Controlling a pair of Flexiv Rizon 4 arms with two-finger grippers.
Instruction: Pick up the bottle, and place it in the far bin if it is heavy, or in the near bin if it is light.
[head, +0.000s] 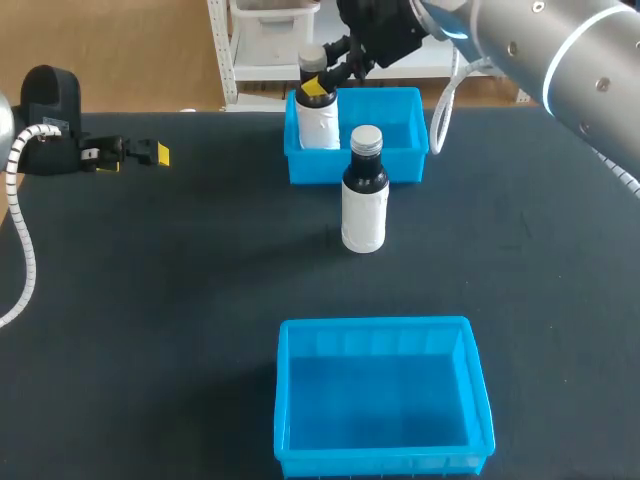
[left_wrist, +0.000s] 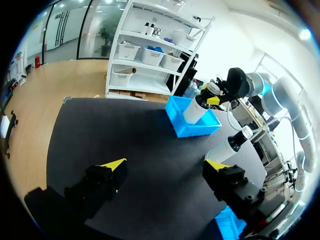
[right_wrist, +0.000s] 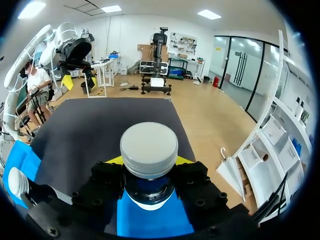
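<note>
Right tool (head: 318, 85) clamped on bottle (head: 318, 122) in far bin (head: 400, 167), matte black table (head: 150, 300)

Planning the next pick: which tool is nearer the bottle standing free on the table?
Right. The right tool grips a second bottle at the far bin, just behind the free bottle; the left tool is open, far to its left.

Left hand (left_wrist: 165, 166) spread, bottle (left_wrist: 195, 111) in blue bin (left_wrist: 192, 131)
</note>
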